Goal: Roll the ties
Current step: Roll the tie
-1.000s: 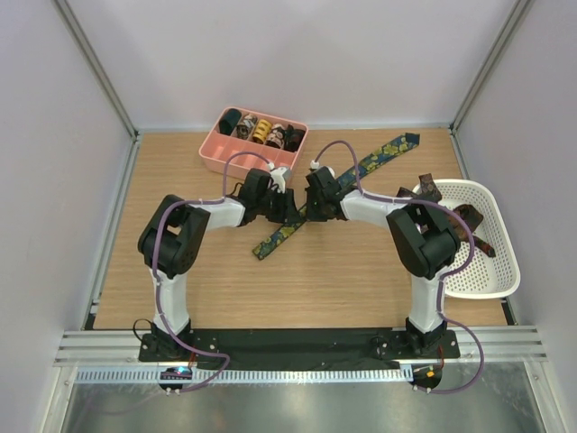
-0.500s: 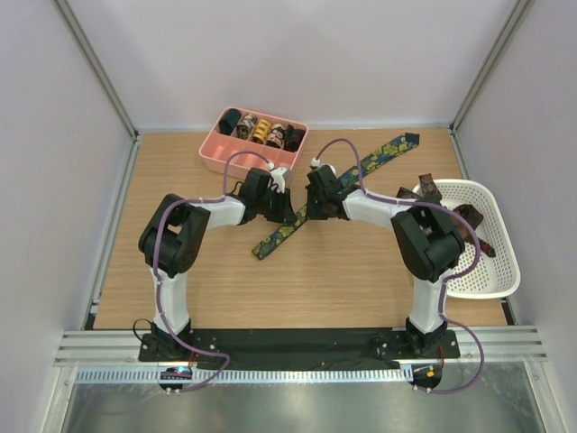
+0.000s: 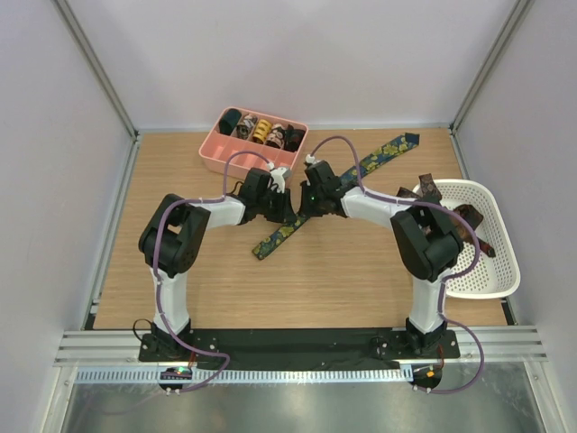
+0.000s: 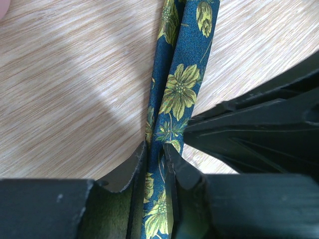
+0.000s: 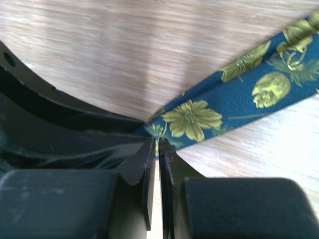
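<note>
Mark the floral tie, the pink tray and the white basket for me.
floral tie (image 3: pixel 279 234): top view, on its free near stretch.
pink tray (image 3: pixel 209 152): top view, on its near-left outer wall.
white basket (image 3: pixel 487 271): top view, on bare mesh toward its near end.

Left tool (image 4: pixel 154 152) and right tool (image 5: pixel 156 145) pinched shut, tips adjacent.

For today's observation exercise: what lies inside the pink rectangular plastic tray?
Inside the pink tray: small rolled fabric ties, black, patterned and yellow, along its far side. The floor beneath them is covered.
</note>
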`<state>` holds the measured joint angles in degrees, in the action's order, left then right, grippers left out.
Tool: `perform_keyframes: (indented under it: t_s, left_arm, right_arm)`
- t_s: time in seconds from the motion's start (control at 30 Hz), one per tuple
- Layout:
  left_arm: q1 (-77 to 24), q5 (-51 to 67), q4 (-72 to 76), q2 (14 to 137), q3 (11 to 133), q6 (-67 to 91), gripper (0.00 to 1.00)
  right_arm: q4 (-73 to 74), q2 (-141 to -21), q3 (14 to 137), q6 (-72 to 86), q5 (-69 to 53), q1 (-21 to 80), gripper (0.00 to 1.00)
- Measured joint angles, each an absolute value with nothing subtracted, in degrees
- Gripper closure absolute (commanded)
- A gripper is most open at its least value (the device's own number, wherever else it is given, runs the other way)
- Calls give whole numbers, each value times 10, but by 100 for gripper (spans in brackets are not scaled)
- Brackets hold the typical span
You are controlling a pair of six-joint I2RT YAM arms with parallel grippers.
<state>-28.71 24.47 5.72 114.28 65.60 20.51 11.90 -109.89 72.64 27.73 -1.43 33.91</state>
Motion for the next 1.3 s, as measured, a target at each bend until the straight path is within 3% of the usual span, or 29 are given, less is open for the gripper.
perform_keyframes:
  t_s: [0.27,0.43,0.8,1.0,1.3]
  left_arm:
    - [-287,245,70,1133,642,206,66]
    - [-287,224,60,1096,604,205,64]
    - [-287,134,29,852,458,217,66]
    - [-287,134,33,785,432,247,80]
    - [-284,154,57,845,372,284,98]
  right_arm:
    - [124,-1135,737,280,3,339,87]
    - [124,-1137,738,283,7,337,88]
    - [127,-1138,740,283,9,336,90]
    - [131,-1138,742,283,10,336,90]
    - [137,-1140,747,283,10,336,90]
